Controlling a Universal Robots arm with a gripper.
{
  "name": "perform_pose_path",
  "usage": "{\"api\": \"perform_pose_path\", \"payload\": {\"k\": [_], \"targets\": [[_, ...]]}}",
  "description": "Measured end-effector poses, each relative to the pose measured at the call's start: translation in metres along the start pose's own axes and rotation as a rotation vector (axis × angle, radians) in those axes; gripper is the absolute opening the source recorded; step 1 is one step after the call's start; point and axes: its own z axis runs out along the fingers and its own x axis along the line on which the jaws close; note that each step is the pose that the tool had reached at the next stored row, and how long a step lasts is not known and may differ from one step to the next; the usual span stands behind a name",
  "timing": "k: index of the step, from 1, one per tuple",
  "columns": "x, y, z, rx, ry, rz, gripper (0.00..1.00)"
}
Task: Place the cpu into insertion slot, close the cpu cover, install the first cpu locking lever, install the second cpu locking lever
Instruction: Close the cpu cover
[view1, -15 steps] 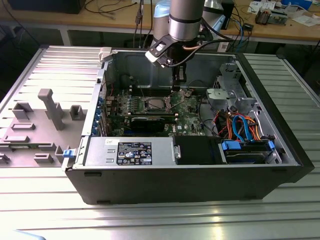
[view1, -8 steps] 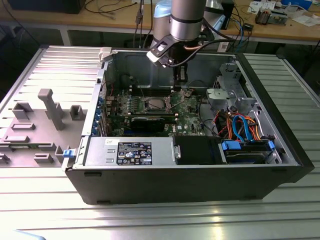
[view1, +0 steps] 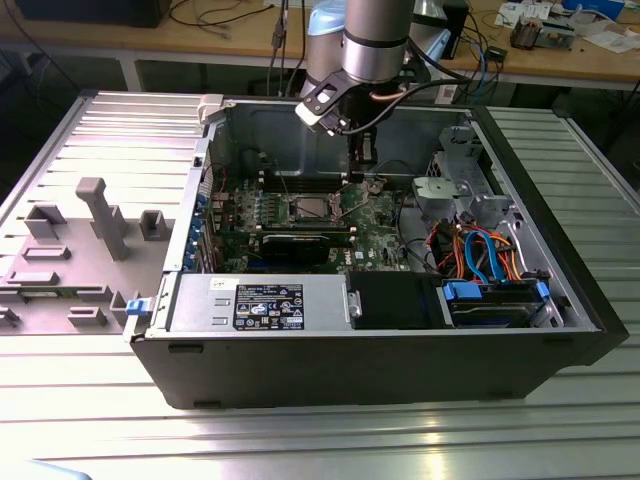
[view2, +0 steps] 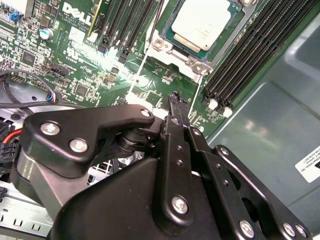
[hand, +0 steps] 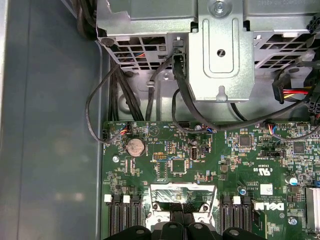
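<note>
Noting gripper (view1: 358, 170) pinched narrow, 2 o'clock from cpu (view1: 308, 209) in exterior view; we judge cpu light, rigid, fragile: grip edges.

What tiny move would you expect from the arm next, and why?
Probably a short press on the raised cpu cover to swing it down over the cpu. The cpu already lies in its socket, but the cpu cover still stands open. The closed tool hovers just beside that cover. In the exterior view a lever seems to stand raised, so it looks unlatched.
</note>
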Motion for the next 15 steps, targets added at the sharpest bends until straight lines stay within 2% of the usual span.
{"api": "perform_pose_path", "payload": {"k": [8, 10, 11, 15], "targets": [[0.0, 0.0, 0.0, 0.0003, 0.0, 0.0, 0.11], [0.0, 0.0003, 0.0001, 0.0036, 0.0001, 0.0, 0.11], [0.0, 0.0005, 0.0001, 0.0087, 0.0001, 0.0, 0.11], [0.0, 0.0005, 0.0001, 0.0095, 0.0001, 0.0, 0.11]]}}
